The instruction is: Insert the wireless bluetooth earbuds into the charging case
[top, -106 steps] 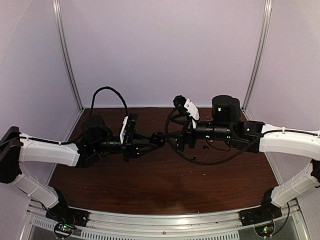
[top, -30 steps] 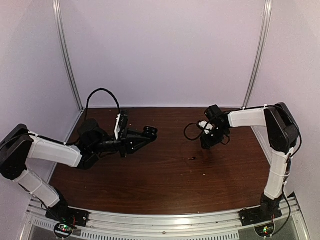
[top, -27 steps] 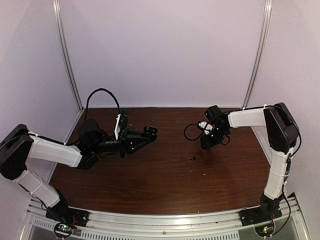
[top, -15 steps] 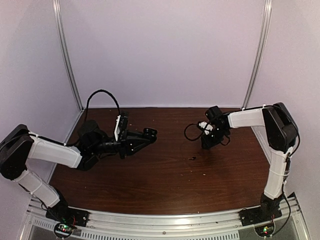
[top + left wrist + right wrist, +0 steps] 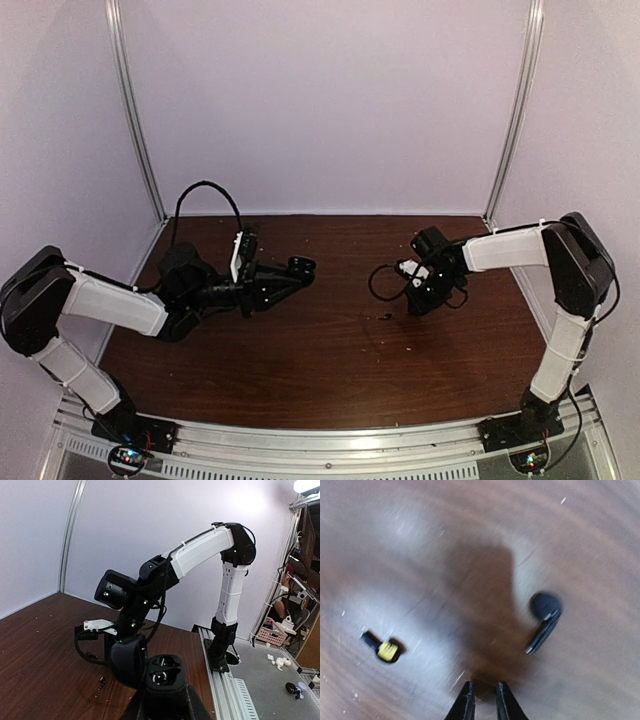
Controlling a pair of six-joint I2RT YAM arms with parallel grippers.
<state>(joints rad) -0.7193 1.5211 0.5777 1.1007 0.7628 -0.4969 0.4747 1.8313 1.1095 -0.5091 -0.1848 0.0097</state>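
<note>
Left gripper [image 5: 162, 700]: clamped on the charging case [image 5: 162, 670], lid open, held above the table.
Earbud [image 5: 543, 620]: lies loose ahead and right of the right gripper [image 5: 484, 696]; stem slants toward the lower left.
Right gripper: jaws nearly together, empty, the farther arm.
Table [image 5: 600, 545]: dark wood, with a small yellow-and-black piece [image 5: 384, 649] to the left.

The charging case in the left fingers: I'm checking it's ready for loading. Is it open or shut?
Open. The left wrist view shows the charging case held in the left gripper, its inner wells visible facing the camera.
</note>
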